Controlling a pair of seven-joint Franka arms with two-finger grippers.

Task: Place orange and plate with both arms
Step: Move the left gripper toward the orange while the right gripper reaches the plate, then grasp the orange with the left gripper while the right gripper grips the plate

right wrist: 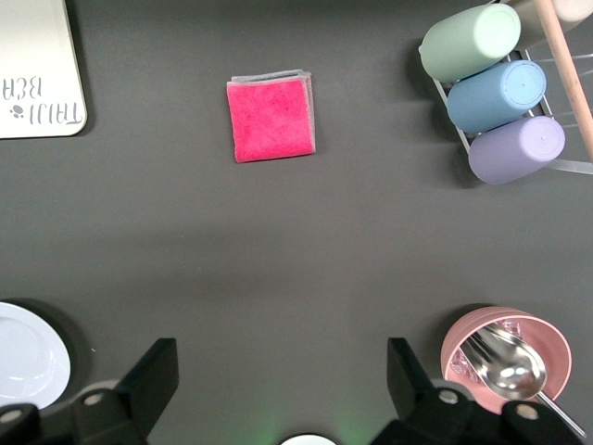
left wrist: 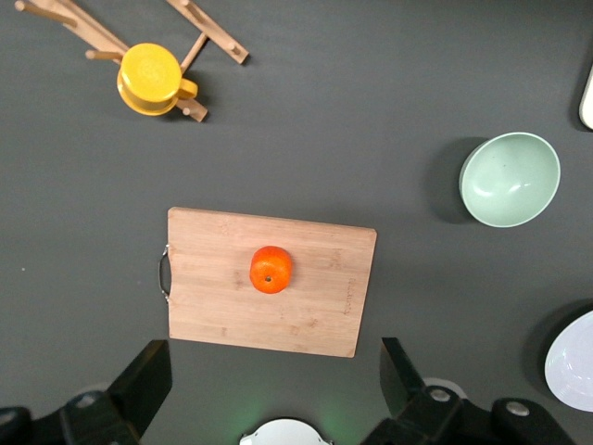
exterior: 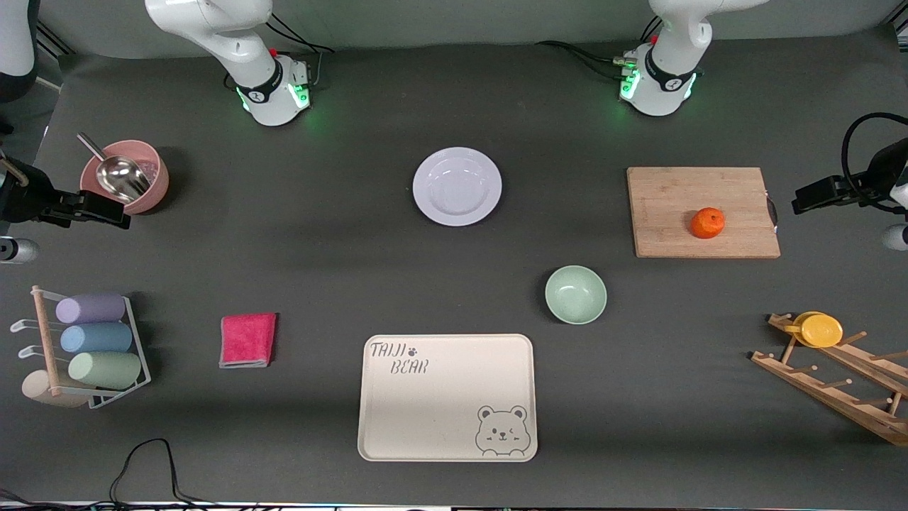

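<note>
The orange (exterior: 707, 223) lies on a wooden cutting board (exterior: 667, 206) toward the left arm's end of the table; it also shows in the left wrist view (left wrist: 271, 269). The pale plate (exterior: 457, 186) lies on the dark mat between the two arm bases, with its edge showing in the right wrist view (right wrist: 28, 357). My left gripper (left wrist: 273, 357) is open and empty, high up by the board, at the front view's edge (exterior: 809, 199). My right gripper (right wrist: 280, 357) is open and empty, high over the right arm's end, by the pink bowl (exterior: 113, 211).
A mint-green bowl (exterior: 575, 294) and a cream bear tray (exterior: 447, 440) lie nearer the front camera than the plate. There are also a pink cloth (exterior: 247, 340), a pink bowl with a metal scoop (exterior: 142, 191), a rack of pastel cups (exterior: 92, 341), and a wooden rack with a yellow cup (exterior: 821, 330).
</note>
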